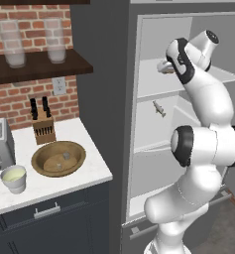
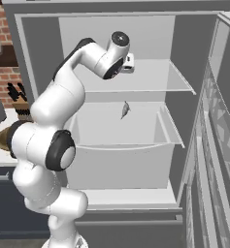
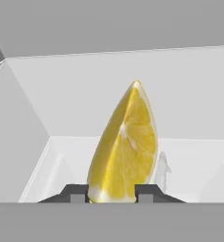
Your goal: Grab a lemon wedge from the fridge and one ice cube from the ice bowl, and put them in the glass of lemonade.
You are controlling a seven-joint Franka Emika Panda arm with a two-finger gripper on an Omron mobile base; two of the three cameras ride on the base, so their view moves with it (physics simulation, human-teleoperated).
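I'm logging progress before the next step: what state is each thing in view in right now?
fridge: door open, arm reaching inside.
gripper: shut on the lemon wedge.
lemon wedge: held between the fingers, tip pointing away from the hand.
ice bowl: on the counter, ice cubes inside.
glass of lemonade: upright on the counter, pale yellow liquid, no wedge in it.

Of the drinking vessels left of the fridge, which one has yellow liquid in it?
The small whitish cup on the white counter, beside the wooden bowl. The two tall frosted glasses stand higher, on the dark shelf, and look empty.
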